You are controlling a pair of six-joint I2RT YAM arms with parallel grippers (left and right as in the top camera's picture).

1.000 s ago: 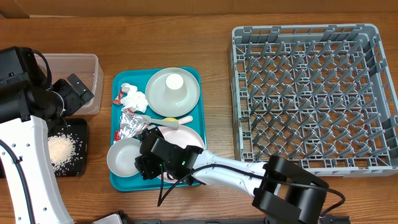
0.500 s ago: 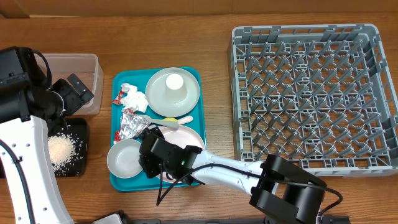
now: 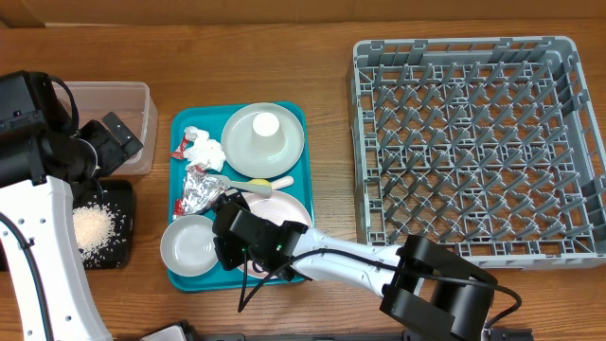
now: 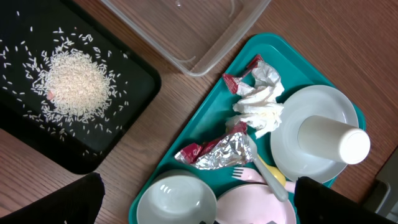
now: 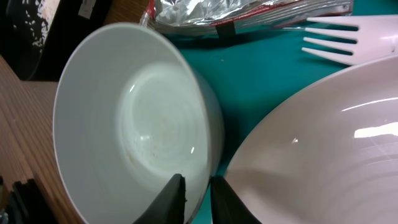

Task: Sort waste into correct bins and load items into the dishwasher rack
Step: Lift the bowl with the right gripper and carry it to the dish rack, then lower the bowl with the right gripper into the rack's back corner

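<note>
r arm low over teal tray (image 5: pixel 261 81), r hand (image 5: pixel 197 186) closing on white bowl (image 5: pixel 124 124) rim, not tight yet, l hand (image 4: pixel 199 199) spread wide

teal serving tray (image 4: pixel 211 124), white bowl (image 3: pixel 187 243), pinkish plate (image 3: pixel 289 210), pale grey-green plate (image 3: pixel 284 156), crinkled silver foil (image 3: pixel 199 188), white rice (image 3: pixel 93 227) on black tray (image 3: pixel 118 251), grey lattice rack (image 3: pixel 454 44), brown wood-grain bench (image 3: pixel 331 142).

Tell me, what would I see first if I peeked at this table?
The huge grey rack on the right, bare of dishes, grabs you first. Next comes the bright teal tray in the middle, where the right tool is closing on the white bowl at its rim.
</note>
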